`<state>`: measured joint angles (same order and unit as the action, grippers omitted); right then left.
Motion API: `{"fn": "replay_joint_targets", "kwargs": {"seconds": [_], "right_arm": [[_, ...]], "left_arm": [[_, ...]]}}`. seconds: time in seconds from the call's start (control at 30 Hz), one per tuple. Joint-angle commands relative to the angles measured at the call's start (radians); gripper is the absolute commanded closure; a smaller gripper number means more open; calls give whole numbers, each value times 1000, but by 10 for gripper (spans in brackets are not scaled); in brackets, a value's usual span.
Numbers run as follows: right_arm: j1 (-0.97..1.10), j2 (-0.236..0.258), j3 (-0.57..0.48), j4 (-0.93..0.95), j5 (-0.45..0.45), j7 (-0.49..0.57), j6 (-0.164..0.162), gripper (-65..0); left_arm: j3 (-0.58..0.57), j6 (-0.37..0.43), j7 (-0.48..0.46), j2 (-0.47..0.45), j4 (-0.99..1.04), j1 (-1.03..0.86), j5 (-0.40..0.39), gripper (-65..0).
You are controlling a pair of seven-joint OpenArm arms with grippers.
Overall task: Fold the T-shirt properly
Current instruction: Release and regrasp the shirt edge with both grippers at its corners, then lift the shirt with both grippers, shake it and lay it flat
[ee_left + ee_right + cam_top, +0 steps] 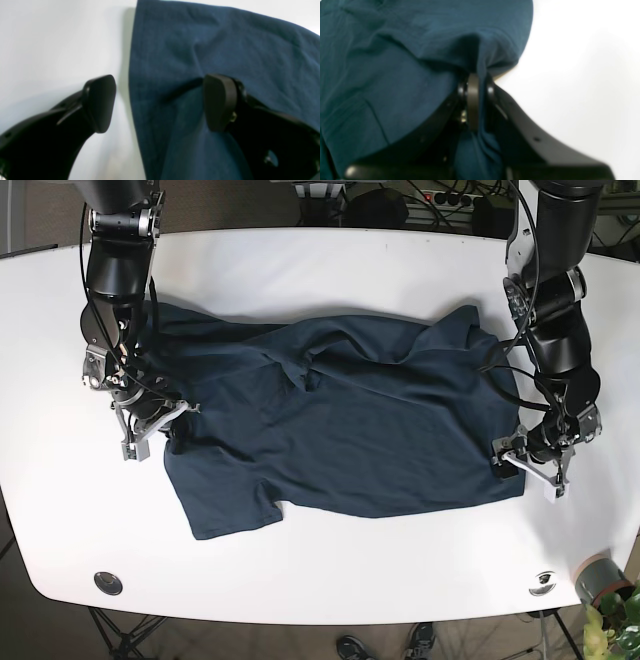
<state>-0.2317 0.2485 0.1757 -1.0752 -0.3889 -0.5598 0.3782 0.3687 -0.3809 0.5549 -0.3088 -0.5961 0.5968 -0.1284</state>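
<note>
A dark blue T-shirt (pixel 350 420) lies spread and wrinkled on the white table (pixel 330 260). In the base view my right gripper (pixel 152 428) is at the shirt's lower right corner. The right wrist view shows that gripper (pixel 476 100) shut on a bunched fold of the T-shirt (pixel 382 75). My left gripper (pixel 527 464) is at the shirt's left side, by a sleeve. The left wrist view shows it (pixel 160 102) open and straddling the edge of the T-shirt (pixel 200 45), with one fingertip (pixel 220 102) over the cloth and the other over bare table.
A small potted plant (pixel 605 585) stands off the table's front right corner. Two round fittings (pixel 108 582) (pixel 543 582) sit near the front edge. Cables and gear lie behind the back edge.
</note>
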Motion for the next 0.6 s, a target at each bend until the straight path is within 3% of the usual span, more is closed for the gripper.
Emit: {"fn": "replay_joint_targets", "kwargs": {"seconds": [0.0,0.07,0.13,0.2,0.27,0.37,0.5,0.57], "right_arm": [[-16,10,2,-12,6,-7,2,-25],[-16,10,2,-12,6,-7,2,-25],[-16,10,2,-12,6,-7,2,-25],[-16,10,2,-12,6,-7,2,-25],[-16,10,2,-12,6,-7,2,-25],[-16,10,2,-27,6,-7,2,-24],[-8,1,-2,-107,6,-13,2,-22],[4,-13,0,-152,6,-30,2,-22]], "left_arm": [[-18,-5,11,7,9,22,-7,-511],[-21,-17,11,23,9,21,-7,-508],[-21,-51,11,29,15,18,-6,-456],[-21,-72,11,29,17,16,-4,-346],[-21,-83,9,30,18,8,0,-182],[-21,-88,4,30,17,-10,0,-47],[-17,-103,11,30,14,-13,-9,-6],[-12,-166,24,30,-12,-11,-17,0]]}}
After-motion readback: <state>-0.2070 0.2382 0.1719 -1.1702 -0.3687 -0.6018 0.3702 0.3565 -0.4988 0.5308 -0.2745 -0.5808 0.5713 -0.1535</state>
